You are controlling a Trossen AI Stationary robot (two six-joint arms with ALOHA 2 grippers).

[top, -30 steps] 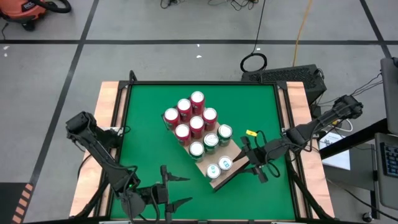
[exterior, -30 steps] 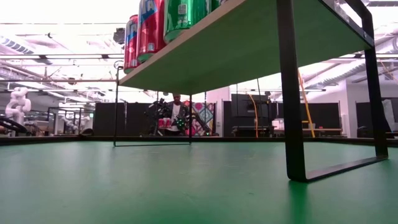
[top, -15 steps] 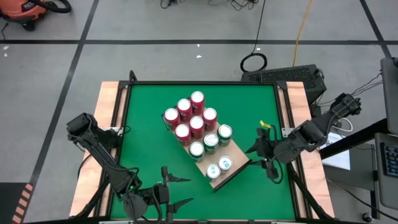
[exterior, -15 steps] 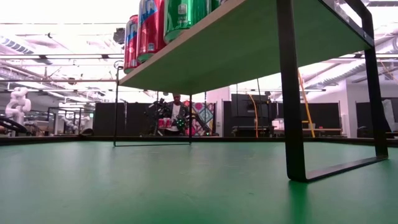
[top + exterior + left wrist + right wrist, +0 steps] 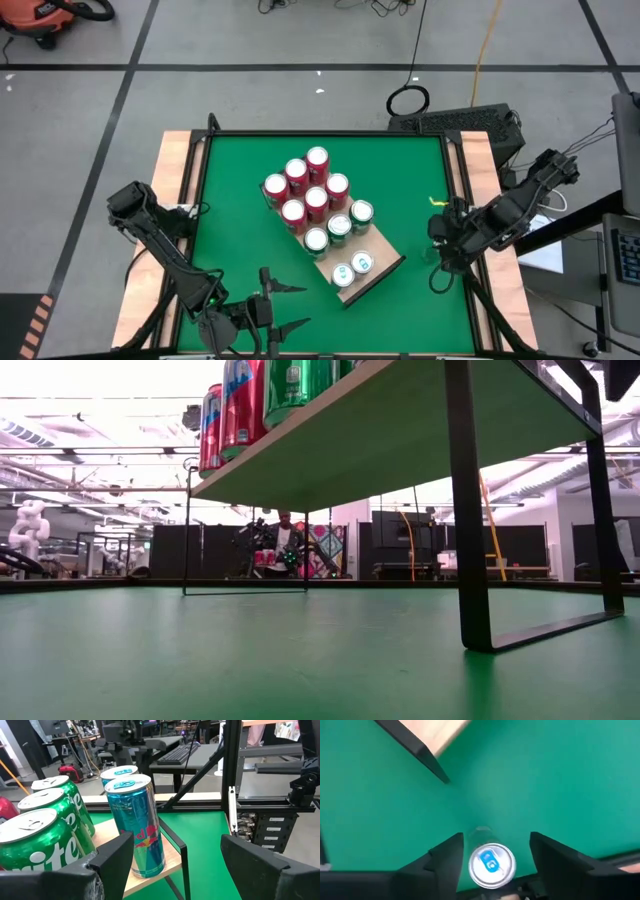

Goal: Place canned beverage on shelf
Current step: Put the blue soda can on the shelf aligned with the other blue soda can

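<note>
Green table top (image 5: 230,210) fills the middle of the high view, and the light wood shelf (image 5: 378,268) stands at its centre, running diagonally toward the lower right. Red cans (image 5: 306,187) crowd its upper left end, green cans (image 5: 339,228) sit mid-board and two blue cans (image 5: 352,268) near the lower right end. The right gripper (image 5: 440,250) is at the right of the frame; in its wrist view a blue canned beverage (image 5: 491,864) stands between its fingers (image 5: 445,860), grip unclear. The left gripper (image 5: 285,306), bottom centre, is spread wide and empty
</note>
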